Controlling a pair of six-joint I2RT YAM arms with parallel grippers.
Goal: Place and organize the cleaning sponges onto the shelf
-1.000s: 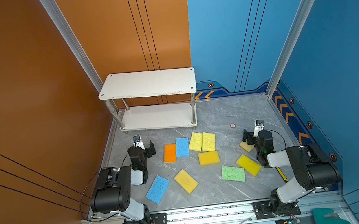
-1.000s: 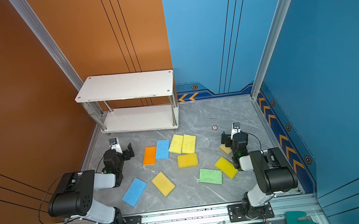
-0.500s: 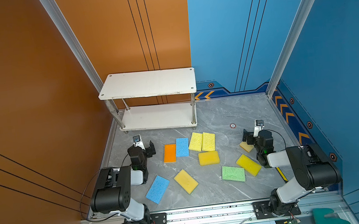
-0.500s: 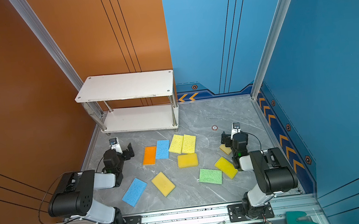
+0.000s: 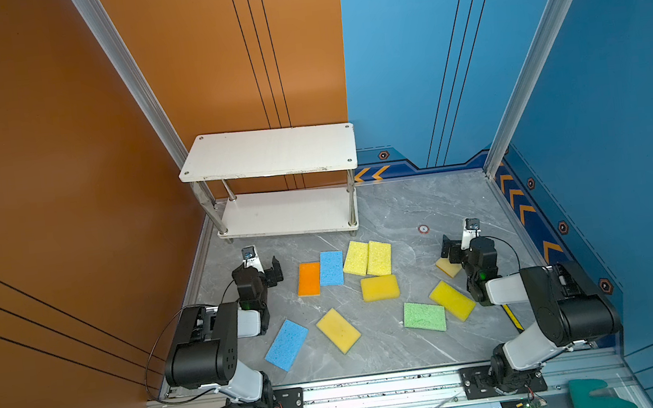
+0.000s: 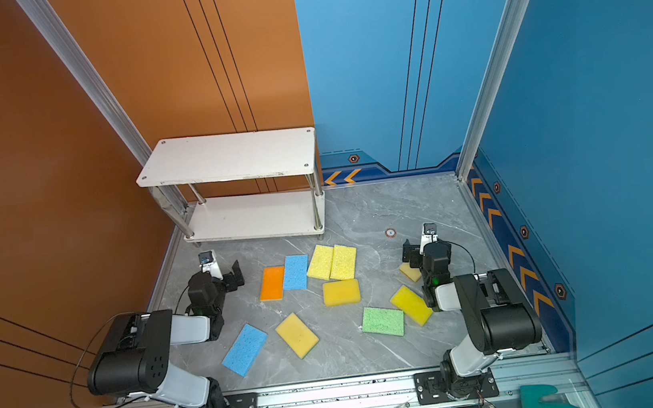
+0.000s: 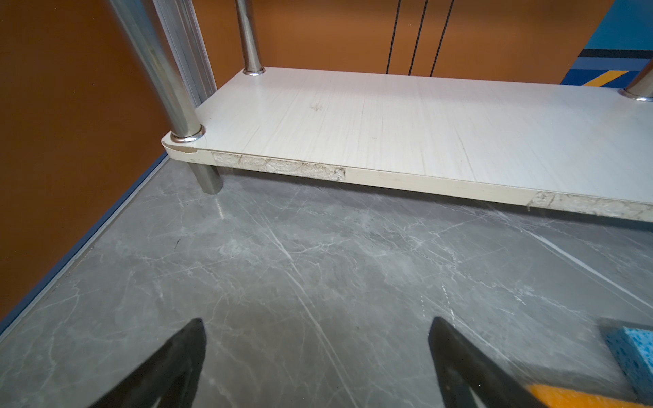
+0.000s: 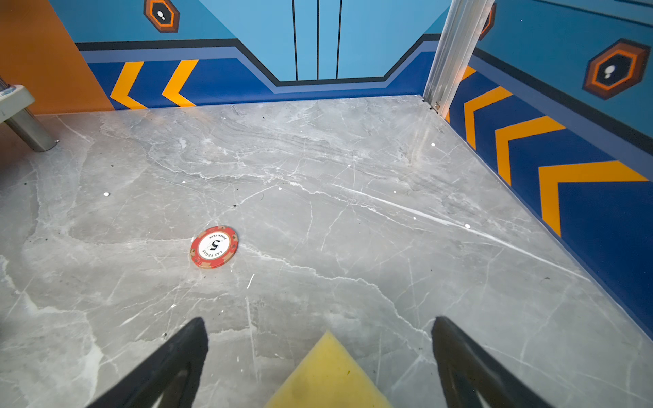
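At the back left stands the two-tier shelf (image 5: 269, 153) of white boards on four shiny metal posts. Only the left wrist view shows the chipped front edge of its lower board. There the left gripper (image 7: 317, 321) has its black fingers spread wide over the grey marbled floor (image 5: 401, 213) and holds nothing.

Only the top views show all ten flat foam cleaning sponges, which lie on the floor in front of the shelf:
- one orange sponge (image 5: 309, 279)
- two blue sponges (image 5: 331, 268) (image 5: 286, 345)
- five yellow sponges (image 5: 356, 257) (image 5: 379, 257) (image 5: 379, 287) (image 5: 338, 330) (image 5: 451, 300)
- one green sponge (image 5: 424, 316)
- one pale tan sponge (image 5: 447, 268)

The right gripper (image 8: 319, 319) is also spread wide and holds nothing. A corner of the pale tan sponge lies on the floor between its fingers. Only the right wrist view shows the "5" printed on the one red-and-white poker chip (image 8: 214, 246).
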